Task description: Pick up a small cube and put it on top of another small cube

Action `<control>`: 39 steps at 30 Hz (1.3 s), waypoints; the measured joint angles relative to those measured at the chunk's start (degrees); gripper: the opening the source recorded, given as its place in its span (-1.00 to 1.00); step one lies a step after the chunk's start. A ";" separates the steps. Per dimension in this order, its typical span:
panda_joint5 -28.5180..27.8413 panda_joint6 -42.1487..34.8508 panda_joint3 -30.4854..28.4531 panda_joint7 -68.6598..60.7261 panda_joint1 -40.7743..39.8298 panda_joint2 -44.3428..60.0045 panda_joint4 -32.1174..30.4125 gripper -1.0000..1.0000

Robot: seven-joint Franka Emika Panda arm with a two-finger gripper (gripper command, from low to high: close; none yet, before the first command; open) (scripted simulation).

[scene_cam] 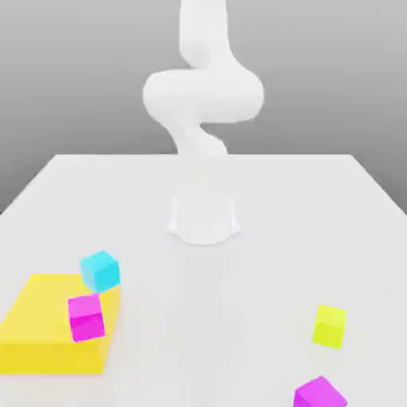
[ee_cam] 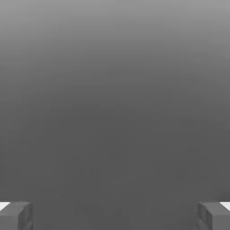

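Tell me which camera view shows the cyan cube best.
The exterior view. The cyan cube sits there in plain sight at the back edge of the yellow block, just behind the magenta cube. The hand view gives grey background between the gripper fingertips, spread wide apart.

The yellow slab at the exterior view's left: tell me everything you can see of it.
The yellow slab is a wide, low, flat-topped block of plain matte yellow, lying flat on the white table near the front at the exterior view's left. It is far broader than any cube. A magenta cube appears to stand on its top near the right edge. A cyan cube overlaps its back right corner; whether that one rests on the slab or behind it cannot be told. Nothing else touches it.
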 joint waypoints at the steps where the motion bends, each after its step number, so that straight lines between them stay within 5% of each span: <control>1: 0.12 1.23 0.04 -1.73 1.28 2.26 -0.90 0.00; 16: 1.36 18.22 4.30 -25.47 15.72 33.57 -13.39 0.00; 28: -6.30 34.36 3.63 -30.57 23.60 58.57 -17.21 0.00; 29: -6.82 35.69 3.24 -30.20 23.86 60.24 -16.88 -1.00; 39: -5.53 31.84 4.52 -31.18 22.91 55.52 -17.84 -1.00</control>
